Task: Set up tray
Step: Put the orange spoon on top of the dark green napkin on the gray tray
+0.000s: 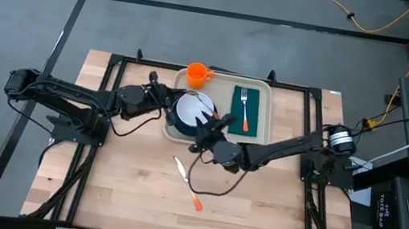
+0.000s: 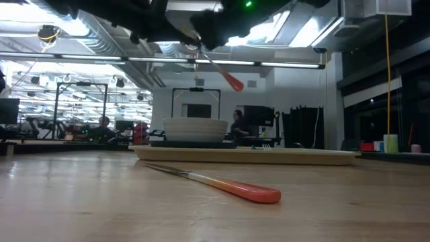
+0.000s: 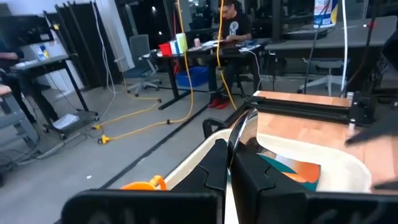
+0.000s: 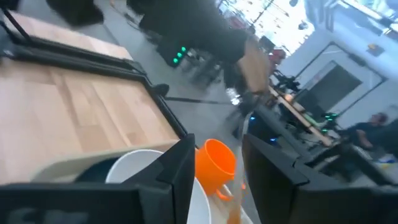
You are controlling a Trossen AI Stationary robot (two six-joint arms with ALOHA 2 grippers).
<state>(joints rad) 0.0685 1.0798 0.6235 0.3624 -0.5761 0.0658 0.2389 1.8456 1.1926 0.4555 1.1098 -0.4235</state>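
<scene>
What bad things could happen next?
1. The left gripper pinches a utensil by its shiny end, high above the bowl. It might slip and fall in.
2. The open right gripper is very close to the left one over the bowl; they could bump, or knock the cup.
3. The knife lies off the tray, near the right arm, which could sweep it.
</scene>
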